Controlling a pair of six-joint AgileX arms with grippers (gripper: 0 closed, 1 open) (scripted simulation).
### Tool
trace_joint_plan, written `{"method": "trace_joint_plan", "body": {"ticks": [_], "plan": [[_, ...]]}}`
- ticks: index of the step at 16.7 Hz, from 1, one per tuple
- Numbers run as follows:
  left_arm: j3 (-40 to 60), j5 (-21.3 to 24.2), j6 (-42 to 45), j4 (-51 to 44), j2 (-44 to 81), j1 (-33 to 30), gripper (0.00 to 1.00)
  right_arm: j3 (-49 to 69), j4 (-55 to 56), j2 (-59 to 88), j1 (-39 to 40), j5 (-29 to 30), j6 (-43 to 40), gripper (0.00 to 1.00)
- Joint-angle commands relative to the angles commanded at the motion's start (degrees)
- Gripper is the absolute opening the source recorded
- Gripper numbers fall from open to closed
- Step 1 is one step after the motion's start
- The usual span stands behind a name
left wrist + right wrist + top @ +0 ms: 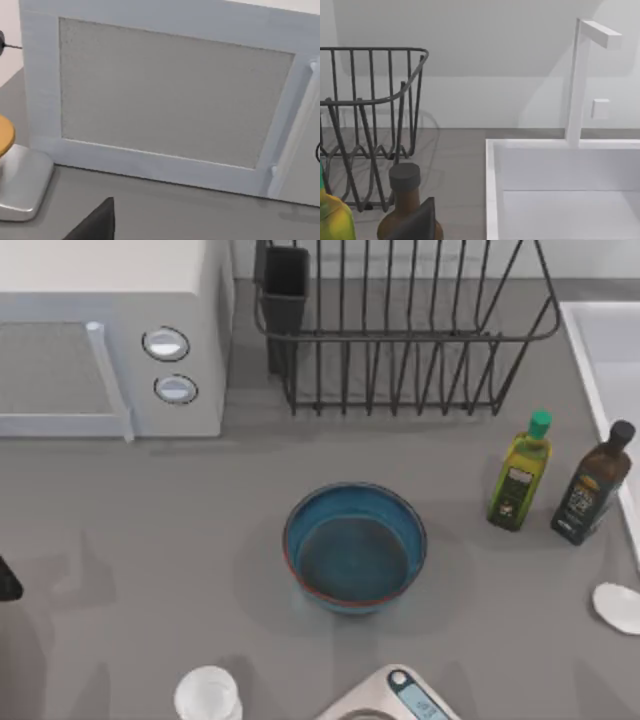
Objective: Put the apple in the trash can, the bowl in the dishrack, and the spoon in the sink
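Blue bowl (355, 548) sits mid-table, ungrasped; a careless reach toward the dishrack (400, 330) could topple the nearby bottles (520, 472); finger state unclear.

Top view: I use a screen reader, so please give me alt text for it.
A blue bowl sits upright at the middle of a grey table, with a black wire dishrack behind it. A white microwave stands at the back left, two bottles beside the sink at right.

The sink (600, 350) runs off the table's right edge in the top view. The spoon (618, 606) is clipped there too. A scale (395, 700) at the front edge is half cut off.
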Motion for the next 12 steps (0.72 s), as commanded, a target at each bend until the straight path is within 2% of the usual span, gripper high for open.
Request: {"method": "trace_joint_plan", "body": {"ticks": [4, 12], "plan": [[-6.03, -0.12, 6.86, 6.93, -7.56, -3.13, 1.00, 0.00, 0.00, 0.00, 0.00, 0.00, 0.00, 1.00], [-6.34, -0.13, 7.19, 7.25, -7.92, -3.30, 1.00, 1.57, -1.19, 1.73, 1.23, 0.07, 1.00, 1.00]]}}
